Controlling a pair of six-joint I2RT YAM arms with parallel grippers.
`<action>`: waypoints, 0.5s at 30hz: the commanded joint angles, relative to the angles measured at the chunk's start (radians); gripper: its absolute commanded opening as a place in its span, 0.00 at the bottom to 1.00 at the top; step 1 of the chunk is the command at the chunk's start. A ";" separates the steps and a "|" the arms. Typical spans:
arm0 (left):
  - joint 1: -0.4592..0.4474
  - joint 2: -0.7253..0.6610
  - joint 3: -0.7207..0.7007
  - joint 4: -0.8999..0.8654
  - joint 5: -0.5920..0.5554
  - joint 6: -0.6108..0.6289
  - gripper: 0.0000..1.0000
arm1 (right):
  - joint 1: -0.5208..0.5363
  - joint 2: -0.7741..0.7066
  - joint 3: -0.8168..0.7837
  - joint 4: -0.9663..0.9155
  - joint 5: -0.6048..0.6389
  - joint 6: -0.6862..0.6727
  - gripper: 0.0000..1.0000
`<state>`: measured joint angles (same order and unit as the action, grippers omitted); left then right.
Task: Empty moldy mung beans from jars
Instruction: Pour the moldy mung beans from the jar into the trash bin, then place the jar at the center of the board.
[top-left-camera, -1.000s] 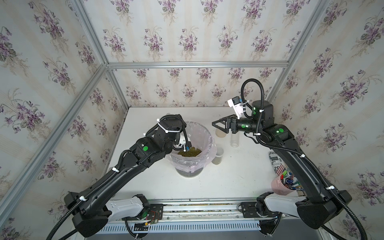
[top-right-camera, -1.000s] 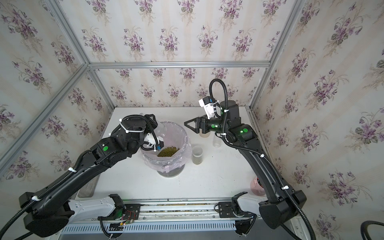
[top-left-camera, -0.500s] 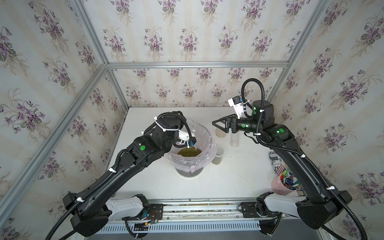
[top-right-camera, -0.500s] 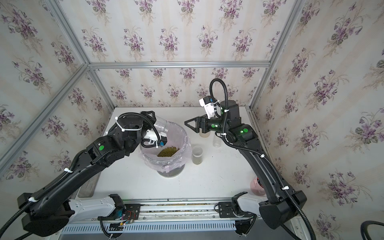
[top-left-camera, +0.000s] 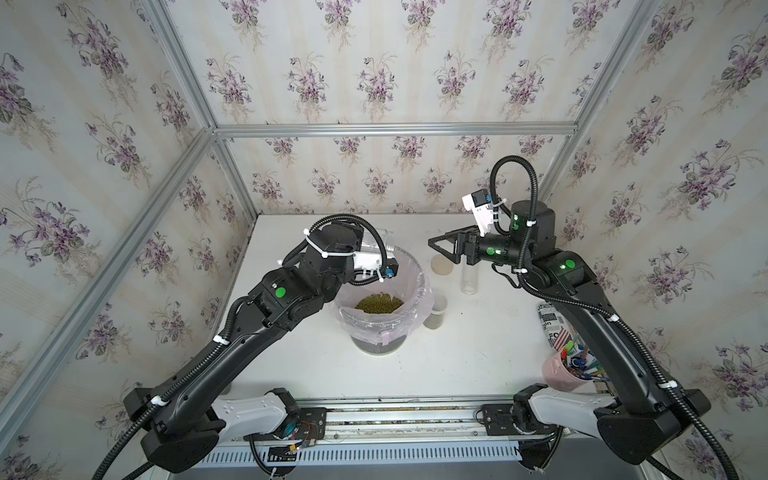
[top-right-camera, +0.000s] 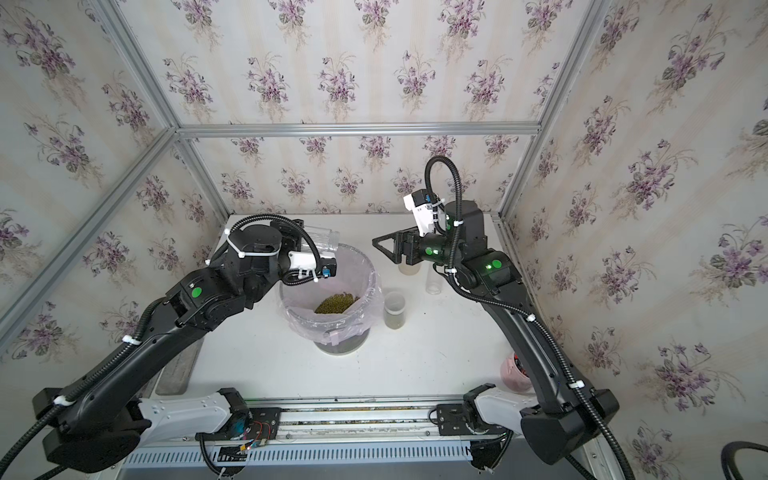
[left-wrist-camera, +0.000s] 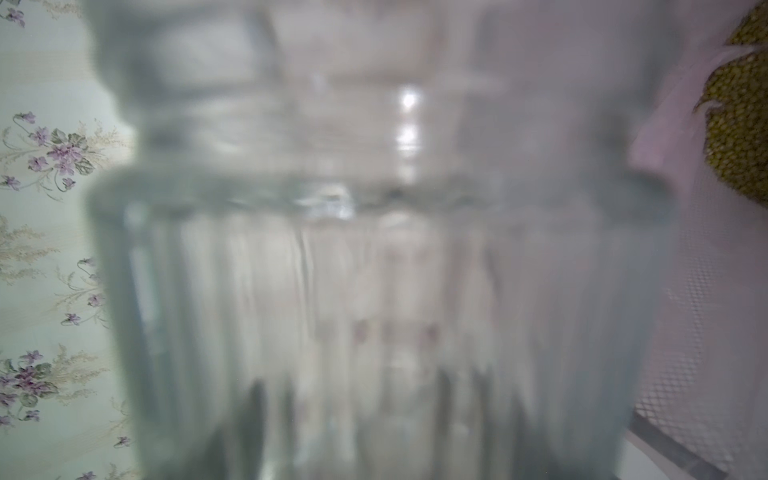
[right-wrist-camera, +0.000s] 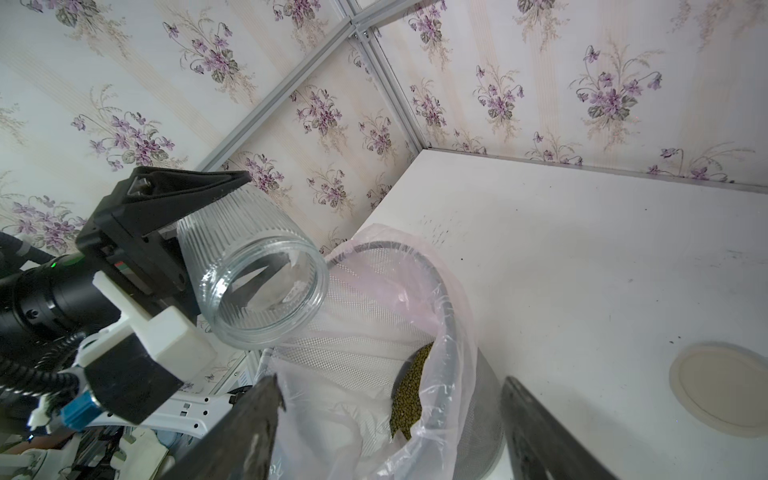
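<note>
Left gripper (right-wrist-camera: 245, 224): clamped on ribbed jar (right-wrist-camera: 257, 286), tipped above bin (right-wrist-camera: 488, 399).
Right gripper (right-wrist-camera: 390, 388): jaws apart, empty.
Left wrist view: mostly blurred jar.
Mung beans (right-wrist-camera: 409, 395): partly behind liner (right-wrist-camera: 453, 324).

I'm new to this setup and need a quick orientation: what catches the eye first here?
The left gripper holds a ribbed clear jar on its side, mouth at the rim of the bag-lined mesh bin mid-table; the jar looks empty. A heap of mung beans lies in the bin. The right gripper hangs open beside the bin.
</note>
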<state>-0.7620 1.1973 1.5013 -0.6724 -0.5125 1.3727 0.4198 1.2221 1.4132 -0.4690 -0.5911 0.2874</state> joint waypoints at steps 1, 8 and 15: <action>0.003 -0.003 0.034 0.008 0.087 -0.172 0.00 | 0.000 -0.006 0.017 0.023 0.051 -0.013 0.80; 0.042 -0.016 0.051 -0.015 0.222 -0.353 0.00 | 0.000 -0.020 0.039 0.037 0.105 -0.029 0.81; 0.142 -0.035 0.065 -0.027 0.449 -0.587 0.00 | 0.000 -0.020 0.025 0.068 0.090 -0.036 0.81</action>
<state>-0.6472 1.1744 1.5528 -0.7422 -0.1993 0.9432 0.4194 1.2083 1.4433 -0.4545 -0.5014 0.2619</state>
